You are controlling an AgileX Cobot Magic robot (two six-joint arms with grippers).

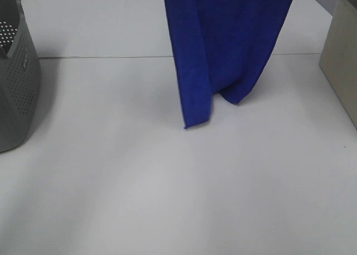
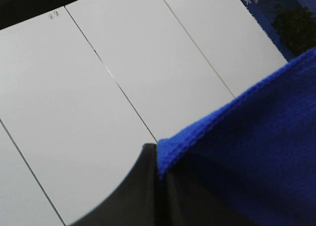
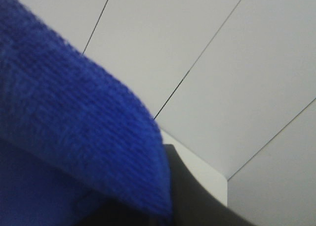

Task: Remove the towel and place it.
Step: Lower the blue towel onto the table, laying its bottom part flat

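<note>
Exterior high view is showing me the towel (image 1: 223, 43) hanging like a curtain from beyond the frame's top edge. Its long axis is running down toward the desk (image 1: 167, 199), and its upper edge is stretching side to side between my two arms, which are out of that view. The wrist views are giving me the grips: the left end effector (image 2: 159, 159) is pinching a hemmed corner, jaws together on the cloth, and the right end effector (image 3: 168, 211) is likewise clamping a plush fold. So the towel is hanging unevenly below both, the right arm nearer the desk. Its lowest folded edge is hanging close over the desk; I cannot tell whether it is touching. I am judging that placing means lowering and laying it onto the bare white surface in front, which is offering plenty of room. The grey basket (image 1: 17, 87) is standing well apart on the left, and a pale box (image 1: 340, 65) is sitting at the right edge.
</note>
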